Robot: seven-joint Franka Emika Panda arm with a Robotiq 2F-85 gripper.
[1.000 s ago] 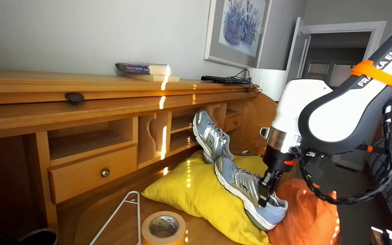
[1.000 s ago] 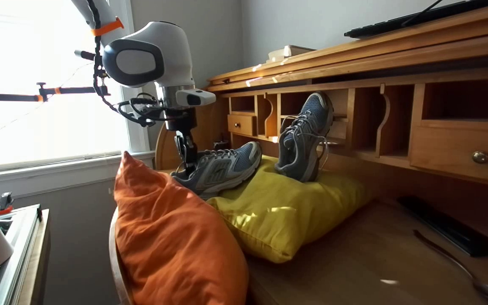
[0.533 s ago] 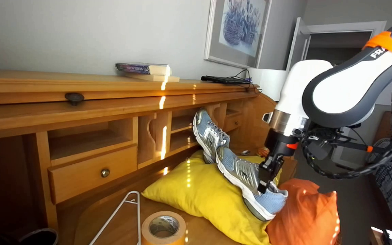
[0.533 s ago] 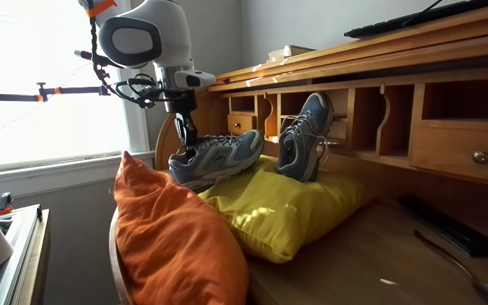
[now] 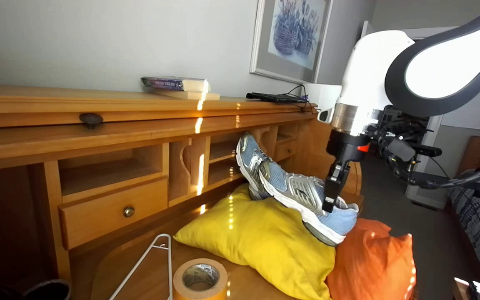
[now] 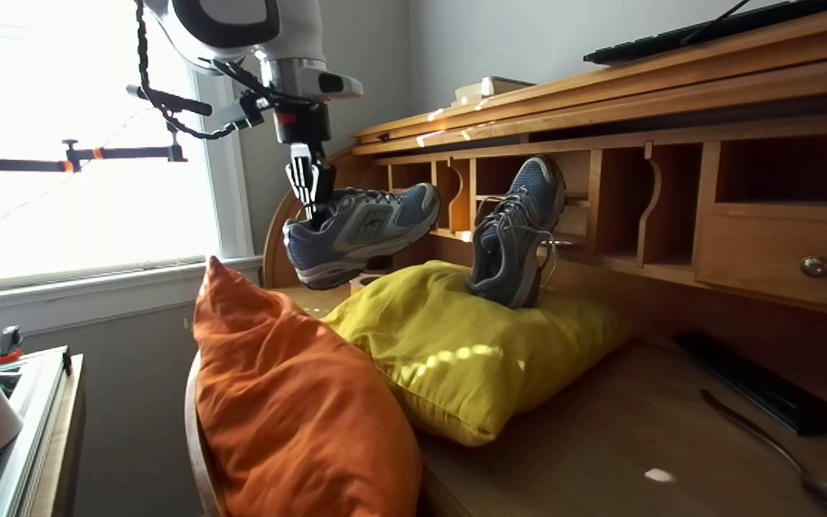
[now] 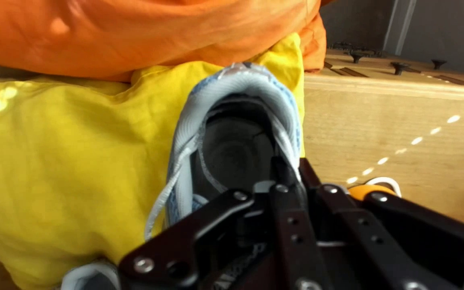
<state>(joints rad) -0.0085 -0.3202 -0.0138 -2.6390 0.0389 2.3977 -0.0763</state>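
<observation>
My gripper (image 5: 329, 204) is shut on the side wall of a blue-grey running shoe (image 6: 377, 226), near the ankle opening. In the wrist view one finger (image 7: 283, 171) reaches inside the shoe and the other stays outside, with the collar and a lace pinched between. The held shoe is tilted toe-up, its sole above the yellow pillow (image 6: 456, 345) with a gap visible under the heel. A matching second shoe (image 6: 517, 230) leans upright against the desk's cubbyholes, heel on that pillow. At its nearest, an orange pillow (image 6: 298, 402) lies below the held heel.
The wooden desk has cubbyholes and a small drawer (image 5: 115, 212). A tape roll (image 5: 200, 281) and a white hanger (image 5: 169, 258) lie on its surface. Elsewhere are a spoon (image 6: 758, 431) and a long black object (image 6: 758, 384). Books (image 5: 177, 85) and a keyboard (image 6: 672, 36) rest on top.
The arm has risen, and the gripped shoe has lifted off the yellow pillow with it. The second shoe and the pillows stay in place, though the yellow one has puffed up slightly.
</observation>
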